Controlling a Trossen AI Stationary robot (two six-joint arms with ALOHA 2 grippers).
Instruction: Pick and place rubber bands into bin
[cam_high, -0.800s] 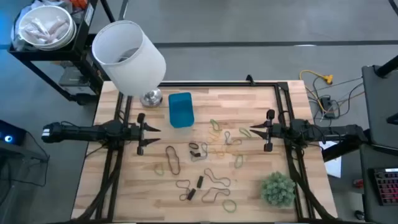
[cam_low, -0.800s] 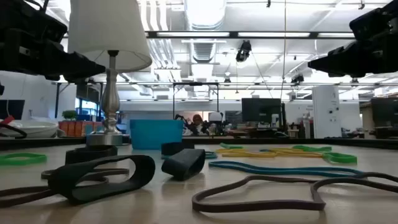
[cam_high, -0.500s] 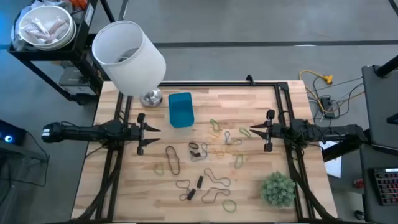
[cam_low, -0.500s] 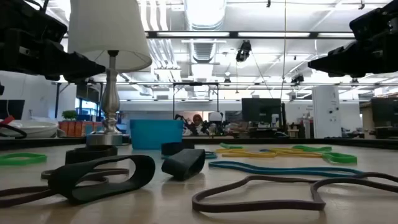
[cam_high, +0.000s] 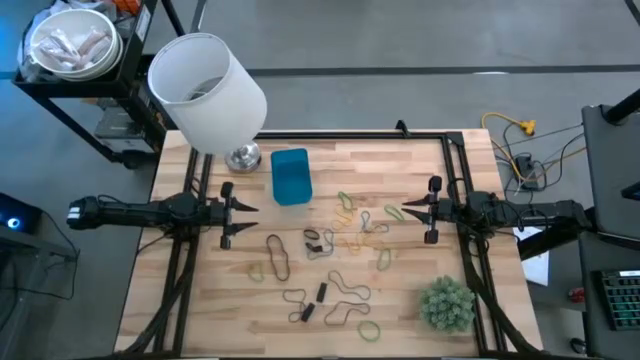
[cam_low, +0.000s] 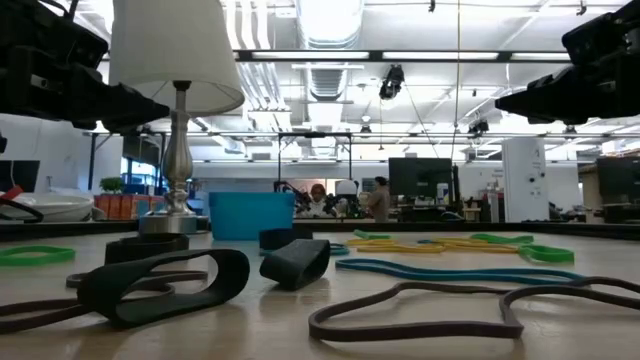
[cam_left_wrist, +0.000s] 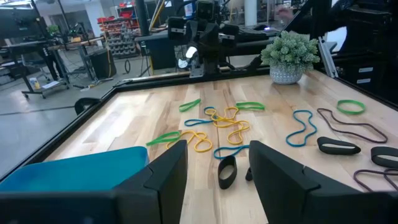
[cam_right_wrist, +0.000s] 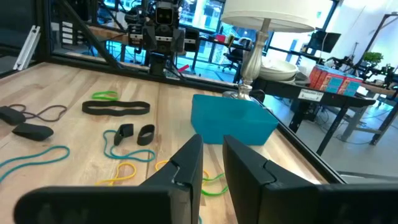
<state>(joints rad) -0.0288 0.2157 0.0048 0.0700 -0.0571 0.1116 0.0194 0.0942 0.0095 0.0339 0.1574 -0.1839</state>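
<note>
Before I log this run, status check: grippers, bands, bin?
Left gripper open, empty, above table's left. Right gripper open, empty, opposite. Rubber bands all loose on table. Blue bin beside lamp base, path clear.

On the table, the bin stands toward the far side, left of centre, with the lamp just beside it at the far left corner. The rubber bands lie scattered over the middle and near part of the tabletop, on the near side of the bin and apart from it. The plant sits at the near right corner. The left gripper hangs over the left edge, the right gripper over the right, facing each other with the bands between them.
</note>
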